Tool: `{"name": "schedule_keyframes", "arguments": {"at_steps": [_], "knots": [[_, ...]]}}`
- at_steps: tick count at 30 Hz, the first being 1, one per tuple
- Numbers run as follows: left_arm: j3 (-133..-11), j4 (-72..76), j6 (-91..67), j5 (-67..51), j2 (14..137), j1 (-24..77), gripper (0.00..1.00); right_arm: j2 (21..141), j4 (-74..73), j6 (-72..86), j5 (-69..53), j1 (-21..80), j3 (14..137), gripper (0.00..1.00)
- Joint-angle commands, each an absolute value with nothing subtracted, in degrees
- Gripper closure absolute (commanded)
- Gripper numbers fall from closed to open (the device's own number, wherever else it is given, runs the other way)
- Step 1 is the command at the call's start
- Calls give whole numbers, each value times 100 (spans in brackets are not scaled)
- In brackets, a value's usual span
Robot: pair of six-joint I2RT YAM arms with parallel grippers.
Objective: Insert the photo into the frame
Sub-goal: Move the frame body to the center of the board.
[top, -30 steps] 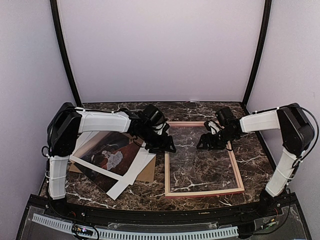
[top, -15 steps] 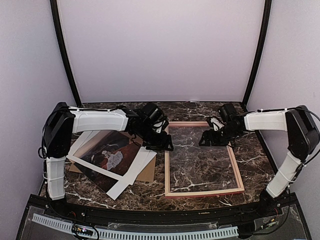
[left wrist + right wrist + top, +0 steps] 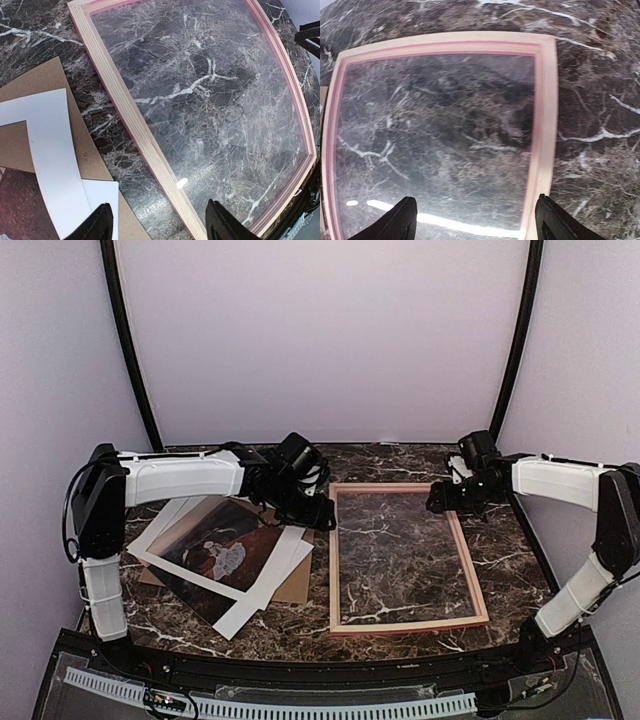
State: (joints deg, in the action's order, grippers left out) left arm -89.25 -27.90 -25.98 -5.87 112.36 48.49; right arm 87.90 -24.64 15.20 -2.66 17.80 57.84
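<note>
The frame (image 3: 334,560), thin pink wooden rails, lies flat on the marble right of centre, with a shiny clear pane inside it. The photo (image 3: 225,550), dark reddish with a small white figure, lies face up to its left under a white mat. My left gripper (image 3: 315,515) hovers open over the frame's far left corner; in the left wrist view the rail (image 3: 135,115) runs between its empty fingers (image 3: 160,222). My right gripper (image 3: 450,502) hangs open above the far right corner, the right rail (image 3: 542,125) by its fingers (image 3: 477,215). A corner of the photo (image 3: 20,210) shows.
A white mat border (image 3: 270,575) lies askew on the photo, over a brown cardboard board (image 3: 295,585); both appear in the left wrist view, mat (image 3: 50,150) and board (image 3: 45,80). Lilac walls and black poles close in the table's back and sides.
Both grippers have pulled back from the frame's inner area towards its far corners, the left going back and left, the right going back and right. The frame and photo lie as before.
</note>
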Motion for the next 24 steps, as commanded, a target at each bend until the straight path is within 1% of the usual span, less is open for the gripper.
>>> {"name": "schedule_keyframes", "arguments": {"at_steps": [1,7,15,24], "knots": [[-9424,-3260,-2196,18,11362,4773,35,8680,-2507,1588,596,1521,5691,18],[-9802,-3223,-2073,146,11626,4555,35,8938,-2516,1514,660,1272,5693,23],[-9981,-2749,-1849,26,11938,4328,35,9277,-2400,1562,469,1153,5551,46],[-10055,-2453,-1758,70,12134,4237,35,9428,-2256,1616,198,1121,5311,61]]}}
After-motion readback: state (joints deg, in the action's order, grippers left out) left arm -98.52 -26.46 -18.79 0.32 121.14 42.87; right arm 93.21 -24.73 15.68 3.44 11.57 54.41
